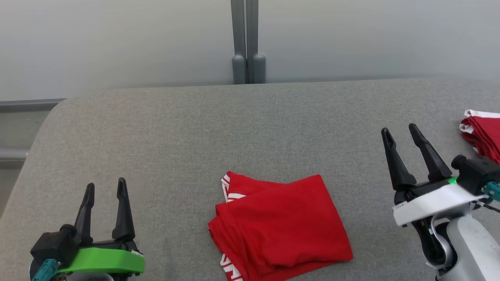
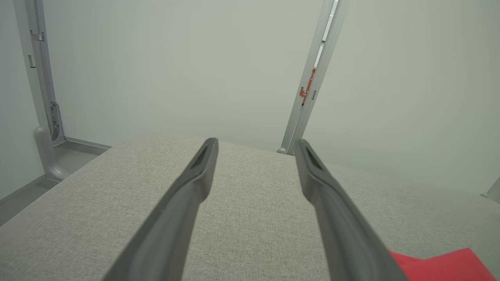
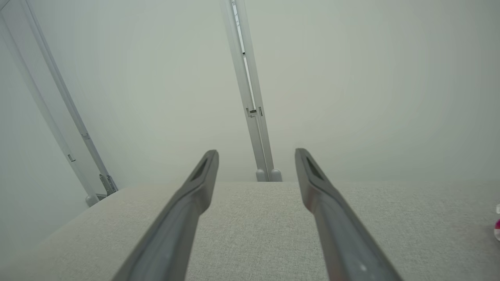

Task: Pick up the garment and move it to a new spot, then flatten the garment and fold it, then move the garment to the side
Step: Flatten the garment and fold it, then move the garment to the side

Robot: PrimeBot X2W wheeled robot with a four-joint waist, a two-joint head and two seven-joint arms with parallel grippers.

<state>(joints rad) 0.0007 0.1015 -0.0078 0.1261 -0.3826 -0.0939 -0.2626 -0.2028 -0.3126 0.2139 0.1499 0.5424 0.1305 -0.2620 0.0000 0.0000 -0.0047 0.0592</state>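
Observation:
A red garment (image 1: 279, 224) with white trim lies folded into a rough square on the grey padded table (image 1: 195, 128), near its front edge at the middle. Its corner shows as a red patch (image 2: 441, 267) at the lower right of the left wrist view. My left gripper (image 1: 105, 188) stands open at the lower left, well to the left of the garment, with nothing between its fingers (image 2: 195, 187). My right gripper (image 1: 400, 132) stands open at the right, above and to the right of the garment, also empty, its fingers (image 3: 316, 187) over bare table.
A second red and white cloth (image 1: 482, 132) lies folded at the table's right edge, close beside my right wrist. A grey post (image 1: 247, 43) stands behind the table against the pale wall. The table's left edge (image 1: 27, 156) drops to the floor.

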